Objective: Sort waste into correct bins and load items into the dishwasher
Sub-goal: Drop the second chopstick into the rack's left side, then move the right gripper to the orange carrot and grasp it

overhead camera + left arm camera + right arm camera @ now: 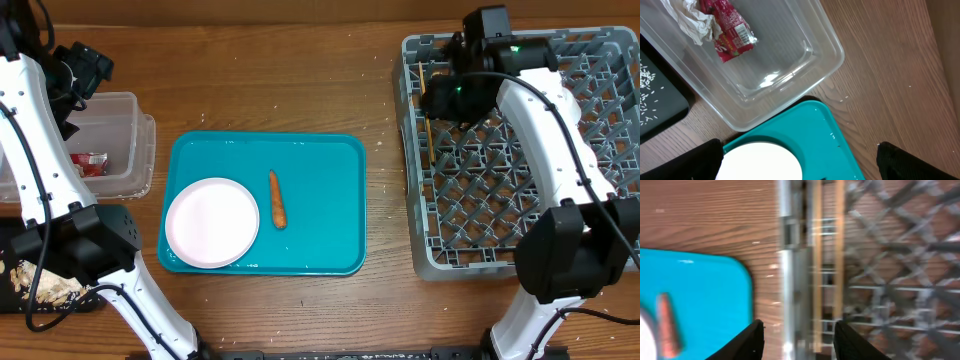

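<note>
The grey dish rack (480, 200) sits right on the tabletop (300, 90), the teal tray (320, 200) mid, the clear tub (130, 150) left. The white plate (212, 222) and carrot stick (277, 199) lie on the tray. The chopsticks (839, 255) lie along the rack's left edge below the right pincer (799, 340), which is parted and empty. The wrapper (727, 30) and tissue (692, 22) lie in the tub. The left pincer (800, 165) gapes wide.

Chopsticks (816, 255) apparently lie in rack (413, 190), right of tray (325, 170).
</note>
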